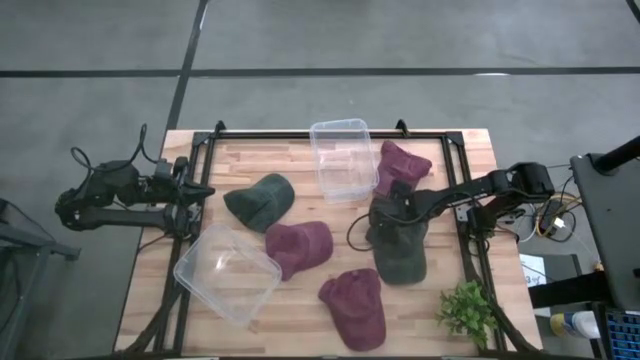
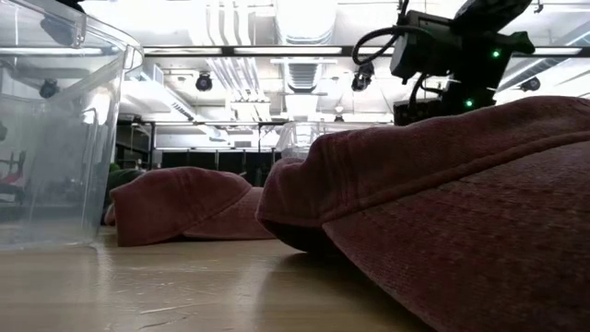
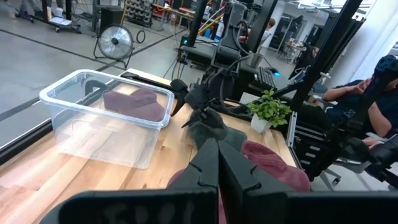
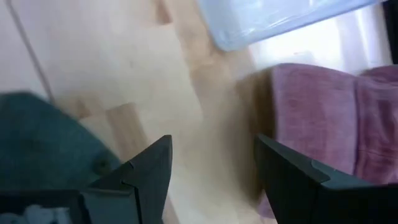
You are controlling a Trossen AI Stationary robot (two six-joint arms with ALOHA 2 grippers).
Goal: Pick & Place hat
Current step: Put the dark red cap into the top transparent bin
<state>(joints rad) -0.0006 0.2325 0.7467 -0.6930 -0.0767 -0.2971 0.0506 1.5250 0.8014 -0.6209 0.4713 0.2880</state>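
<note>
Maroon cloth fills the low view's foreground: we take it for the maroon cap [image 2: 461,212] nearest that camera, its fabric soft and ribbed, with a second maroon cap [image 2: 180,205] lying farther back beside a clear bin [image 2: 55,129].

From the high view we see five caps on the wooden table [image 1: 300,320]. The right gripper [image 1: 392,203] reaches in over the table's right half, just above the crown end of a dark olive cap [image 1: 402,250], which lies with its long axis running toward the table's near edge. A maroon cap [image 1: 400,162] sits just beyond the gripper, next to the far clear bin [image 1: 340,158]. The left gripper [image 1: 188,185] waits at the table's left edge, well apart from these caps, so we judge the right arm the nearer one for whichever cap is meant.

Through the left wrist view, the left fingers [image 3: 208,168] are pressed together on nothing.

Looking past the right wrist, the right fingers [image 4: 149,168] stand apart with bare wood between them and nothing held; dark green cloth [image 4: 43,143] shows to one side and maroon cloth [image 4: 317,130] to the other. We think the next move turns on shifting sideways over one of them.
</note>
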